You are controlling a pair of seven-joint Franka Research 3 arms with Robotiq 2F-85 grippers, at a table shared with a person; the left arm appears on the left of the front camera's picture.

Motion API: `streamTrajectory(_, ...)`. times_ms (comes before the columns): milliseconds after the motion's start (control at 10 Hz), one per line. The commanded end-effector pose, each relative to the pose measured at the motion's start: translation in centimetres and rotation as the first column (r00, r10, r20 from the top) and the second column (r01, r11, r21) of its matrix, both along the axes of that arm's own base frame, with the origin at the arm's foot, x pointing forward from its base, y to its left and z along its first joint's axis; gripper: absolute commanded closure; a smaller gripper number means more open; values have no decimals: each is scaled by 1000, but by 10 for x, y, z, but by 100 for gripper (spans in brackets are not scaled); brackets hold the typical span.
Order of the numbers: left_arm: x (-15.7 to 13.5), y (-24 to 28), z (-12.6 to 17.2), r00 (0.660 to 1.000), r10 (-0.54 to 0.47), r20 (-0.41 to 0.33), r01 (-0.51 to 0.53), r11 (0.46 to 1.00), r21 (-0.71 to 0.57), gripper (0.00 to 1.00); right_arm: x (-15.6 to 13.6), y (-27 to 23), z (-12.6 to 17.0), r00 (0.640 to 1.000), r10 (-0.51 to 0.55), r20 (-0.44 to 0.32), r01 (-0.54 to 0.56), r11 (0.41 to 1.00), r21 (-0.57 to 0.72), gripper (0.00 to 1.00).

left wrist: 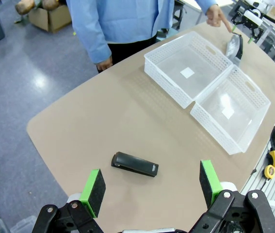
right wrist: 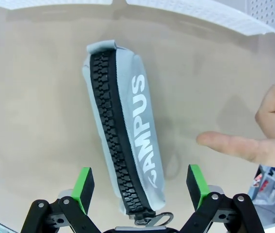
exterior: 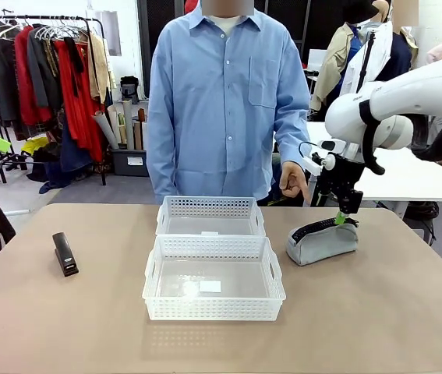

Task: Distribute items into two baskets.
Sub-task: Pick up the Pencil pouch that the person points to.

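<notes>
We see the tan table (exterior: 376, 312) across the whole lower half of the front view. Behind its far edge, top centre, stands a person (exterior: 221, 109) in a light-blue shirt. The white right arm (exterior: 408, 101) comes in from the upper right & bends down toward the table's right part.

Mid-frame sit 2 white lattice baskets, long sides touching. The near basket (exterior: 213, 310) is lower centre w/ the far basket (exterior: 209, 206) just above it, each w/ a small white label on its floor. In the left wrist view they lie upper right: far basket (left wrist: 169, 85), near basket (left wrist: 212, 127).

The grey pouch (exterior: 323, 241) lies centre-right on the table, just beside the near basket but apart from it, w/ its black zipper (right wrist: 113, 131) up. In the right wrist view it runs from upper centre to bottom centre, ring pull (right wrist: 159, 219) at the bottom edge.

The black stapler (exterior: 65, 254) lies flat at centre-left, well apart from the baskets.

The right gripper (exterior: 344, 220) hangs at the pouch's right end. Its jaws stand wide, green pads either side of the pouch & clear of it. The left gripper (left wrist: 150, 187) hovers high, off to the left of the stapler, jaws wide too, holding nothing.

The person's hand (exterior: 293, 181) points 1 finger down, near the pouch.
</notes>
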State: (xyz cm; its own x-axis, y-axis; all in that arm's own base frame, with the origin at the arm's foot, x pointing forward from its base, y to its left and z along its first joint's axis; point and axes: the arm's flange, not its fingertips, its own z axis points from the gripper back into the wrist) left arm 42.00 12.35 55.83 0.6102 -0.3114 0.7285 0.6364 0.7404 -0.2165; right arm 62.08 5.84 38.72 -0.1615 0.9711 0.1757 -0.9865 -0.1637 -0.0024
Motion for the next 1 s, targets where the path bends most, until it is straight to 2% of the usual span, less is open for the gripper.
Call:
streamTrajectory(0,0,1,0,1000,-8,4,8,1000,-8,0,0,-3,-7,1000,-4,24,5,1000,-21,0)
streamTrajectory(900,0,1,0,1000,-8,4,8,1000,-8,0,-13,-9,-57,997,-27,-72,27,1000,-6,0)
